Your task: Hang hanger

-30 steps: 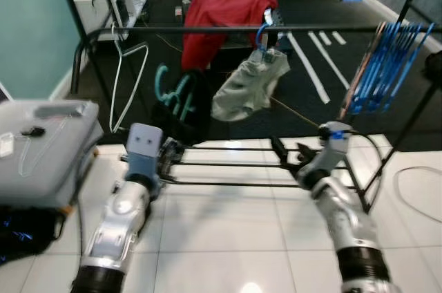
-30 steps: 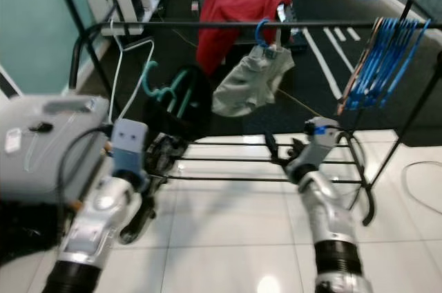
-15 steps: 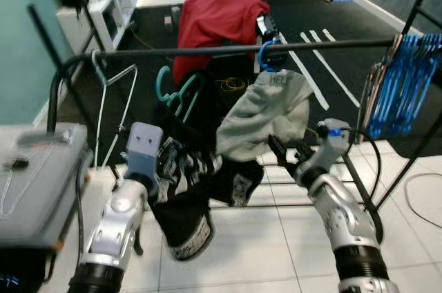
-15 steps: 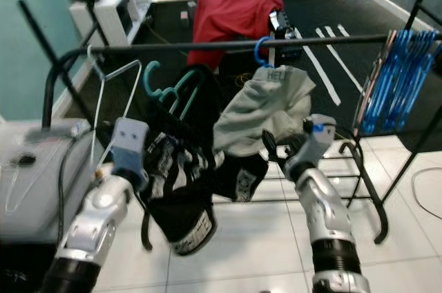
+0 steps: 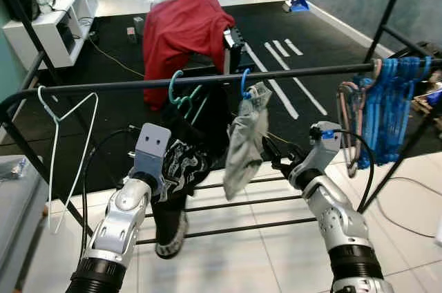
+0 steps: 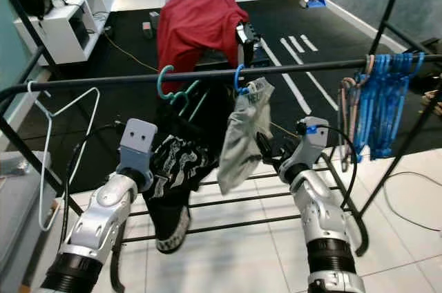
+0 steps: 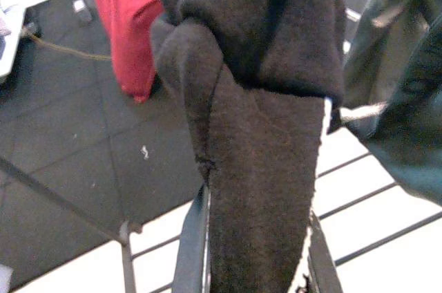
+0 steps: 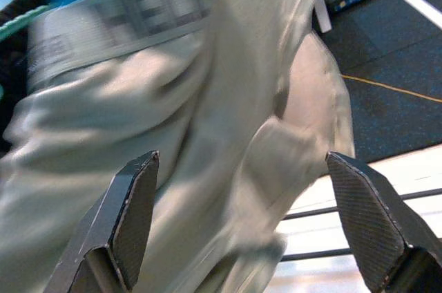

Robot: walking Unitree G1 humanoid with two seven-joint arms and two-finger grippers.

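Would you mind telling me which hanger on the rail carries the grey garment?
The blue hanger mid-rail holds the grey garment. The teal hanger beside it carries dark clothing, and the white hanger hangs bare.

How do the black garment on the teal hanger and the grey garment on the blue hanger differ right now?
The black patterned garment hangs lower than the pale grey garment. The black one's teal hanger sits nearer the robot's left than the grey one's blue hanger. The left gripper is shut on the black one; the open right gripper faces the grey. Both hang from one black rail.
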